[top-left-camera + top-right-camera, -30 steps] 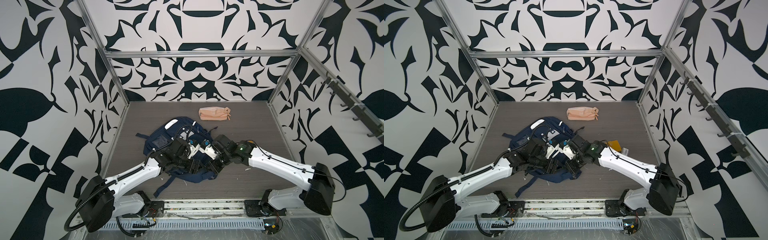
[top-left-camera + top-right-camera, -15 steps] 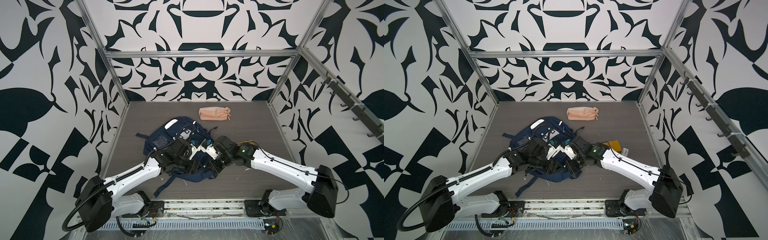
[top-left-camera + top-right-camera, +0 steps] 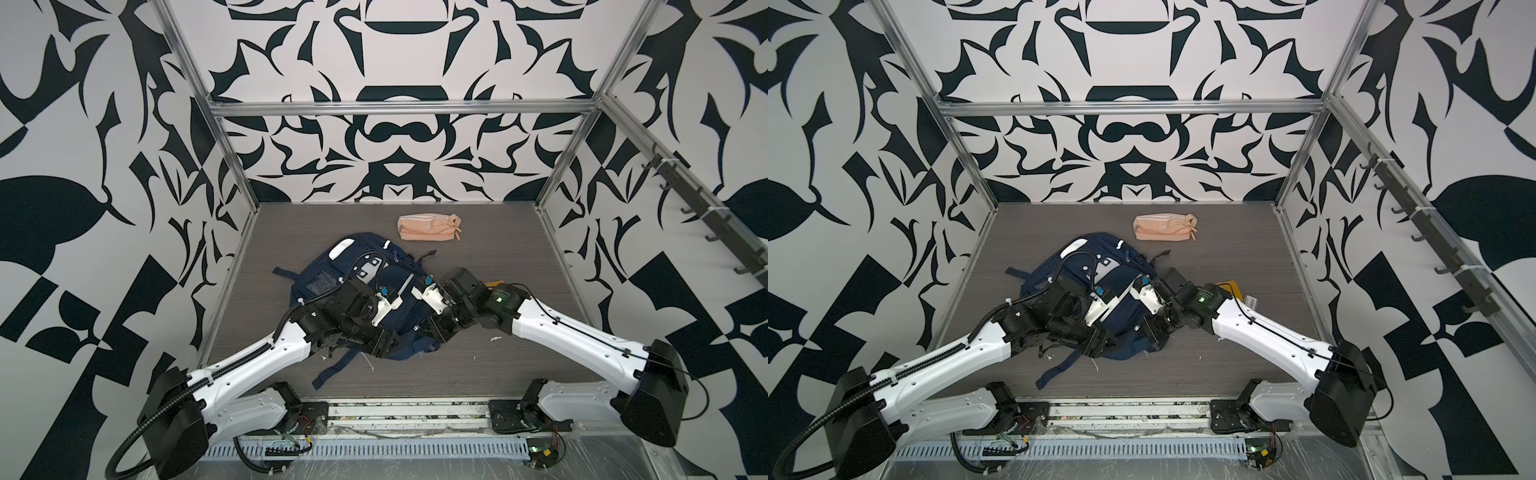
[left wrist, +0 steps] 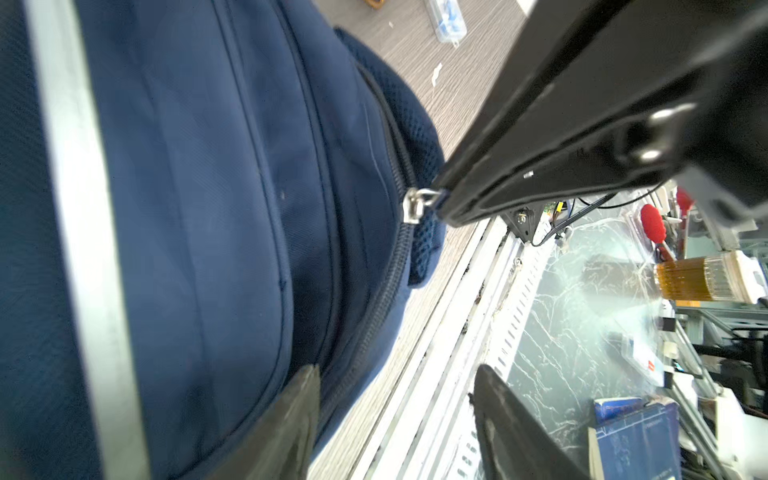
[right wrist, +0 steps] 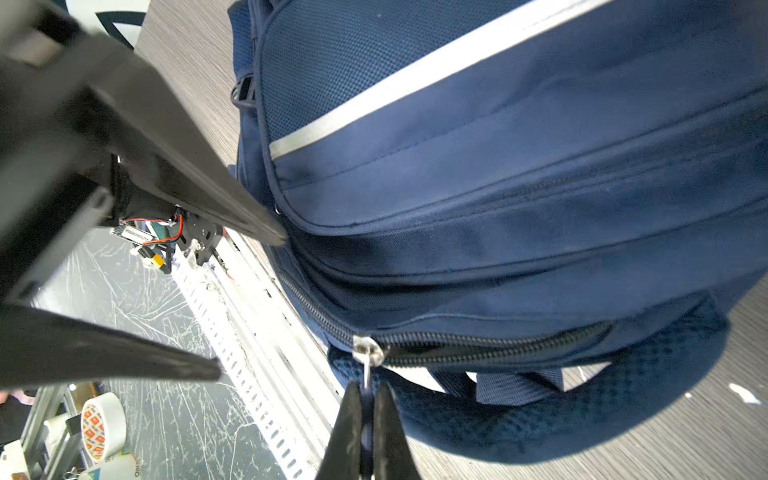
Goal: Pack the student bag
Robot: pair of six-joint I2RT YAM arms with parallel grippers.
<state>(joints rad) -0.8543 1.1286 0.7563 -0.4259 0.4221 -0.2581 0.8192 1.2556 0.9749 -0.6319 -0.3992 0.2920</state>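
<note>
The navy student bag [image 3: 405, 320] [image 3: 1125, 311] lies flat left of the table's middle. My right gripper [image 5: 368, 390] [image 3: 432, 332] is shut on the pull tab of a silver zip slider [image 5: 368, 351] [image 4: 415, 205] at the bag's near edge. To its left, my left gripper [image 4: 395, 374] [image 3: 386, 349] is open at the same edge. One of its fingers [image 4: 299, 399] rests against the bag's fabric. The other hangs over the table's front rail, holding nothing. The zip to the right of the slider is open.
A peach-pink pencil pouch [image 3: 428, 228] [image 3: 1163, 226] lies near the back wall. A yellow object [image 3: 1227, 286] and a small clear box [image 3: 1250, 300] sit on the table behind my right arm. A loose strap [image 3: 332, 370] trails toward the front rail [image 3: 407, 409].
My left gripper's jaws have narrowed a little at the bag's near edge. The right gripper stays shut on the zip pull and has moved a little to the right.
</note>
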